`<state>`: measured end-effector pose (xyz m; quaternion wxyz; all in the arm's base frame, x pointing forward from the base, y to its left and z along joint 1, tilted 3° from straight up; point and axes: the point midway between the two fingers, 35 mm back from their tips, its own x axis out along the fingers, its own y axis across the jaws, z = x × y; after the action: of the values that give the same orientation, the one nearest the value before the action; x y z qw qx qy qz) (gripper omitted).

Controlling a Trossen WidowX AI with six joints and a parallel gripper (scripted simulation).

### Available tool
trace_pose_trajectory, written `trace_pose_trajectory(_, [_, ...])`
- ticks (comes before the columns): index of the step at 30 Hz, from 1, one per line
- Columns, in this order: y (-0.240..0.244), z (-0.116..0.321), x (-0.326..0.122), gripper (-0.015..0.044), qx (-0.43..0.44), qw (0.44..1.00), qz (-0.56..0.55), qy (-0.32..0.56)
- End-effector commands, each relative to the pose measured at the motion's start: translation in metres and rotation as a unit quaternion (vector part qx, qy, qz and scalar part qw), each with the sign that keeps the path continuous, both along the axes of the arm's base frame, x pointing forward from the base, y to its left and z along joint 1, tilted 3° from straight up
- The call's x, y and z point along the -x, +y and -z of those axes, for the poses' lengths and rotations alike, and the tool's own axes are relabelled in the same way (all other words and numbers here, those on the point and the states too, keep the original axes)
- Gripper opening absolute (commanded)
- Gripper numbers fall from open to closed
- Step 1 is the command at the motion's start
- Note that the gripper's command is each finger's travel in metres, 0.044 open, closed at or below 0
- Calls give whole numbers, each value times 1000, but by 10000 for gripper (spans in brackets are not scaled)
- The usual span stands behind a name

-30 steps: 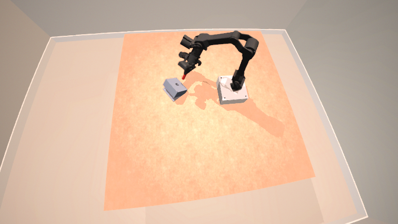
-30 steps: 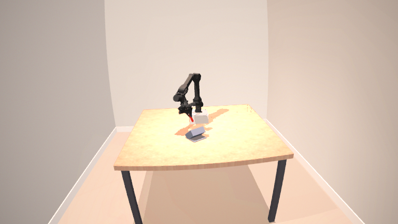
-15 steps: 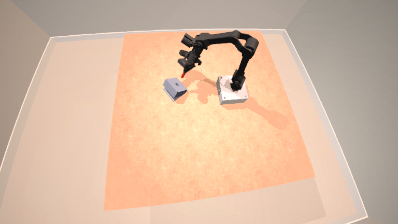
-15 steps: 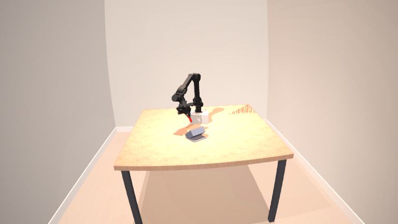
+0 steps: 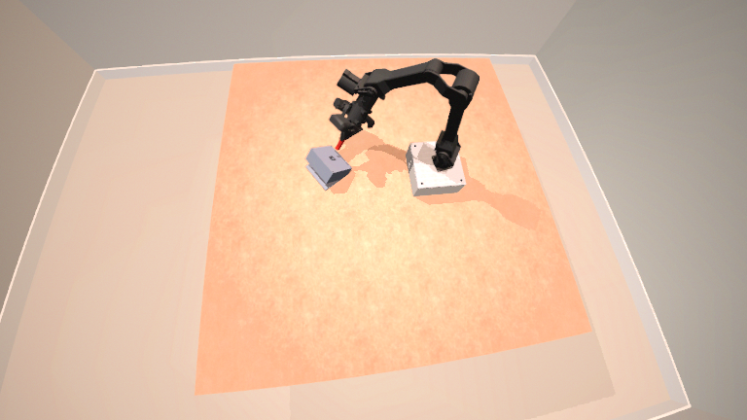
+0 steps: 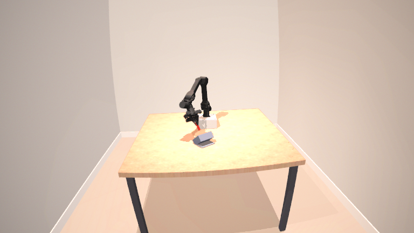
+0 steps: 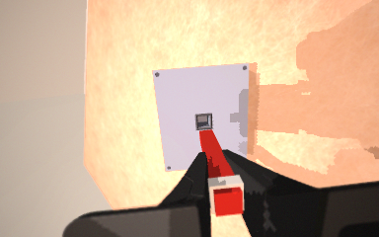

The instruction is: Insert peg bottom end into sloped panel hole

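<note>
Pale walls closed in around a wooden table (image 6: 244, 144) on dark legs, and your arm (image 5: 424, 77) stood on a white base block (image 5: 438, 176) toward the back of it. Seen from above, the arm arched up from the base and bent down toward the grey sloped panel (image 5: 329, 164), which sat on the table well apart from the base. You had the gripper (image 7: 217, 170) pinched on the red peg (image 7: 213, 148), the fingers pressed against its sides near the upper end. The peg's square, pale-rimmed top face showed close to the wrist camera. From the wrist, you could see the peg running from between the fingers up to the dark square hole (image 7: 203, 120) in the middle of the panel's face, its far tip meeting the hole's lower edge. Whether the tip was already inside the hole or only in front of it could not be told. In the exterior view, the peg (image 6: 197, 127) slanted down from the gripper toward the panel (image 6: 204, 139), its lower end just above the panel's top edge. Small dark dots marked the panel's corners.
</note>
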<state>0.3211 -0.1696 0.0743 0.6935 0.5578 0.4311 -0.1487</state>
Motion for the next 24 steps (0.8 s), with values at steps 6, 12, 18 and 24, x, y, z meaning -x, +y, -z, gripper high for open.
trace_pose_trajectory(6, [3, 12, -5, 0, -11, 1000, 10, 0])
trace_pose_trajectory(12, [3, 16, -7, 0, -14, 1000, 13, -1])
trace_pose_trajectory(18, [4, 18, -9, 0, -14, 1000, 13, -1])
trace_pose_trajectory(24, [6, 24, -14, 0, -14, 1000, 13, -1])
